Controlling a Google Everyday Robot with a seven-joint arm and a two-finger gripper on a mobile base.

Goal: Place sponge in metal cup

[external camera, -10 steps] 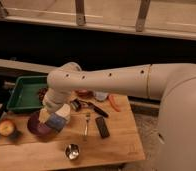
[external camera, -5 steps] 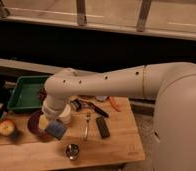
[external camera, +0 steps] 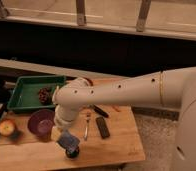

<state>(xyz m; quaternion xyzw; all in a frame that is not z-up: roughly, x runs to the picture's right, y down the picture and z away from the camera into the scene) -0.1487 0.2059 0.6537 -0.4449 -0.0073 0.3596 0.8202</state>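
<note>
From the left on the wooden surface: an apple at the 9 o'clock edge, then a purple bowl just beside it, with a green tray behind at 10 o'clock holding a dark cluster I cannot identify.

I see the gripper at roughly 7 o'clock of the surface, hanging off the white arm that sweeps in from the right. It is closed around the sponge, a blue-grey block tilted on one corner. The metal cup sits directly under the sponge, at its 6 o'clock; sponge and cup rim look touching or very nearly, I cannot tell which.

Right of that: a utensil lying lengthwise, then a dark rectangular object at the surface's centre.

Versus half a second ago: the gripper with sponge has moved from over the bowl's near edge toward 5 o'clock and down, now above the cup. Other items unchanged.
</note>
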